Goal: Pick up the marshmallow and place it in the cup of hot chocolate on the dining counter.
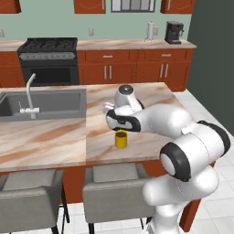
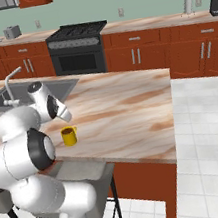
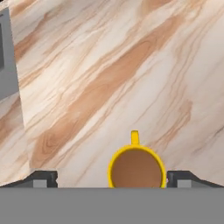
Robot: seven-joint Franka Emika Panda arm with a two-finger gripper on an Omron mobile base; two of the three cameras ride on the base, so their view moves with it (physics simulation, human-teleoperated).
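A: The long beige-pink veined marble worktop (image 1: 55, 141) looks polished and smooth, with rust-brown streaks.

B: And the small yellow cylindrical cup (image 1: 121, 140)?

A: Plain, smooth, faintly glossy like glazed ceramic, its inside a flat matt brown. The built-in grey sink (image 1: 59, 104) looks matt, its curved tap (image 1: 29, 93) pale brushed metal.

B: The base?

A: Red-brown wood (image 2: 144, 183), satin finish; grey stools (image 1: 114, 187) look matt.

Marble top of dining counter (image 3: 131, 65) bare around cup of hot chocolate (image 3: 136, 168) | sink (image 1: 45, 103) with faucet (image 1: 29, 93) well apart | stools (image 1: 114, 185) below front edge
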